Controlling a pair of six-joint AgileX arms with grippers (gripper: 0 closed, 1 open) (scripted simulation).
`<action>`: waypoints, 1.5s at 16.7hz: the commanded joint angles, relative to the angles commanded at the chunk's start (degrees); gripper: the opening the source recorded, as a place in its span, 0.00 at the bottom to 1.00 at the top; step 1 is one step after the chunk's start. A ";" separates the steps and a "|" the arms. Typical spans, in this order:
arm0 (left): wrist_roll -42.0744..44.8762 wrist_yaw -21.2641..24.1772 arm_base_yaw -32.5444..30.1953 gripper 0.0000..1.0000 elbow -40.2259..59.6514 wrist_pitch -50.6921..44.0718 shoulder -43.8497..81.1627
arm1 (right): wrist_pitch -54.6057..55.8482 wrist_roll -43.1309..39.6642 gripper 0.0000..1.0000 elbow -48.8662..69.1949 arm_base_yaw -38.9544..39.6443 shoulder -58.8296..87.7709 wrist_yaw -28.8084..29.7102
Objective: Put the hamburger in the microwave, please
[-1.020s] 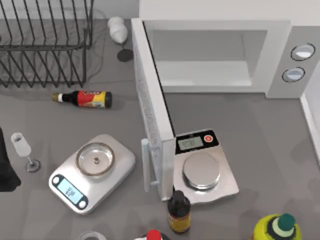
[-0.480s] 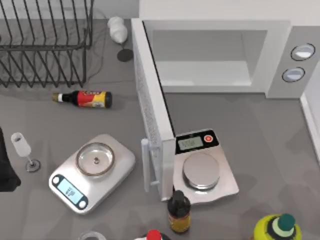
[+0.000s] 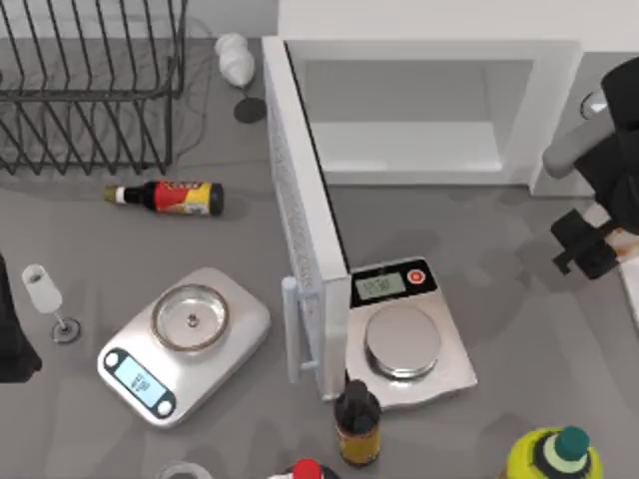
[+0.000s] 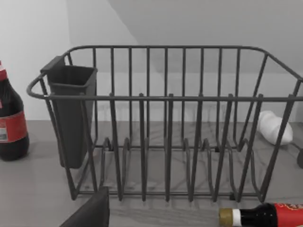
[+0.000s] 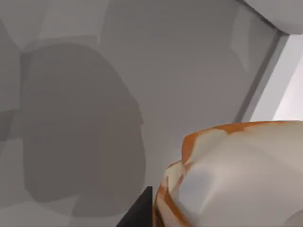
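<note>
The white microwave (image 3: 554, 70) stands at the back with its door (image 3: 300, 215) swung wide open toward the front, showing a pale bare cavity (image 3: 409, 125). My right arm reaches in from the right edge, in front of the knob panel, and covers part of it. My right gripper (image 3: 591, 244) is shut on the hamburger (image 3: 626, 242), a sliver of orange-tan at the table's right edge. Up close, the hamburger (image 5: 236, 175) looks orange-rimmed and pale, above grey tabletop. My left gripper (image 3: 10, 334) stays parked at the left edge.
A silver scale (image 3: 409, 344) sits just before the open door, a second scale (image 3: 185, 344) to its left. A wire dish rack (image 3: 90, 85) stands back left, a sauce bottle (image 3: 170, 197) lies before it. Wine glasses (image 3: 45, 294) and bottles (image 3: 356, 419) dot the front.
My right arm has come into the top view from the right edge, carrying the hamburger. Earlier the knob panel was uncovered. Nothing else has moved.
</note>
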 joint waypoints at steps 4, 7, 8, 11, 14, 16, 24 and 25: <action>0.00 0.00 0.00 1.00 0.00 0.00 0.00 | 24.38 13.03 0.00 2.64 8.10 10.69 7.52; 0.00 0.00 0.00 1.00 0.00 0.00 0.00 | 41.14 22.36 0.00 3.89 13.66 17.33 12.65; 0.00 0.00 0.00 1.00 0.00 0.00 0.00 | 45.87 25.19 0.00 4.19 15.31 19.24 14.17; 0.00 0.00 0.00 1.00 0.00 0.00 0.00 | 56.51 32.20 0.00 4.71 19.34 23.81 17.86; 0.00 0.00 0.00 1.00 0.00 0.00 0.00 | 61.64 36.06 0.00 4.85 21.51 26.14 19.83; 0.00 0.00 0.00 1.00 0.00 0.00 0.00 | 62.12 36.45 0.00 4.86 21.73 26.36 20.02; 0.00 0.00 0.00 1.00 0.00 0.00 0.00 | 60.61 36.03 0.00 9.66 20.58 28.77 19.15; 0.00 0.00 0.00 1.00 0.00 0.00 0.00 | 60.00 35.84 0.00 11.97 20.19 29.91 18.81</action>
